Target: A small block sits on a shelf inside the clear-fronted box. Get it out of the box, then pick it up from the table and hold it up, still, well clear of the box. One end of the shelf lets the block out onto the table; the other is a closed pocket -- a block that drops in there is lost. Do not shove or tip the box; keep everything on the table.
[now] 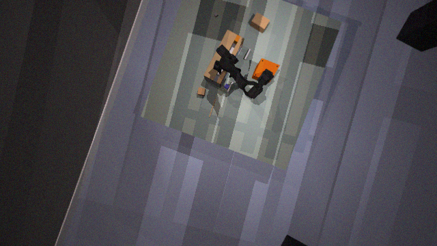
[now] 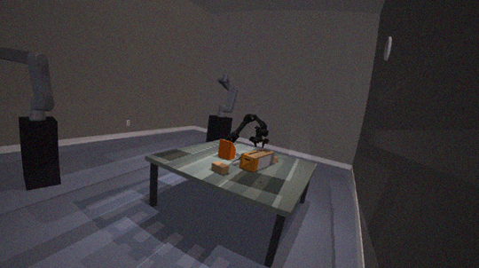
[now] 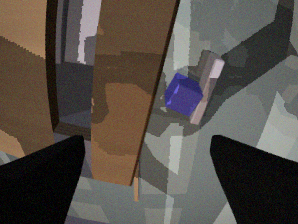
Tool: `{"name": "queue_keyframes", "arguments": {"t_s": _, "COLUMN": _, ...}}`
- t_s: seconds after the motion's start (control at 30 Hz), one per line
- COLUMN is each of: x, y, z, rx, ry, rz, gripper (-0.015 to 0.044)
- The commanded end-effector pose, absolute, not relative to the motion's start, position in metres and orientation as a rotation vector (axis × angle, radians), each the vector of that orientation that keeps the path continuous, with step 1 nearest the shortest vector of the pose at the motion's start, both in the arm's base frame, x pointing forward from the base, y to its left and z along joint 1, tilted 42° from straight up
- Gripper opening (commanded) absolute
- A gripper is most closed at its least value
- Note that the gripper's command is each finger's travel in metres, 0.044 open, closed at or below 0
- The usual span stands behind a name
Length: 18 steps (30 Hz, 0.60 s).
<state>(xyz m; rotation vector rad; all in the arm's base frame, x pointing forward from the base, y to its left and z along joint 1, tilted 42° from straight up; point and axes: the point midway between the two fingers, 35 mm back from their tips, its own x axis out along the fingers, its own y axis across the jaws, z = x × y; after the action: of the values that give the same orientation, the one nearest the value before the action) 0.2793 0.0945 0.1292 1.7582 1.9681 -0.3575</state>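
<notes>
The small blue-violet block lies on the table outside the box, beside one end of its long side and against or very near a pale bar. The wooden box stands upright, with a long slot in its top. My gripper is open and empty, above the box and table. In the wrist view the block lies beyond the fingertips, right of centre. The block cannot be made out in the exterior view.
A small wooden block and a thin orange stick lie off the box's near end. Another pale bar lies beside the box. An orange block stands by the arm's base, and a larger wooden block lies farther off.
</notes>
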Motion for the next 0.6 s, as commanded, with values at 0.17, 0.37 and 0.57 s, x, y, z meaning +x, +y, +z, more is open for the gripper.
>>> {"name": "queue_keyframes", "arguments": {"t_s": 0.17, "x": 0.266, "y": 0.103, "z": 0.140, "rx": 1.037, "ry": 1.643, "rz": 0.426, "gripper": 0.0285}}
{"name": "queue_keyframes", "arguments": {"t_s": 0.37, "x": 0.261, "y": 0.111, "z": 0.152, "rx": 0.422, "ry": 1.275, "rz": 0.870, "gripper": 0.0285}}
{"name": "queue_keyframes", "arguments": {"t_s": 0.57, "x": 0.254, "y": 0.114, "z": 0.157, "rx": -0.112, "ry": 0.934, "rz": 1.144, "gripper": 0.0285}}
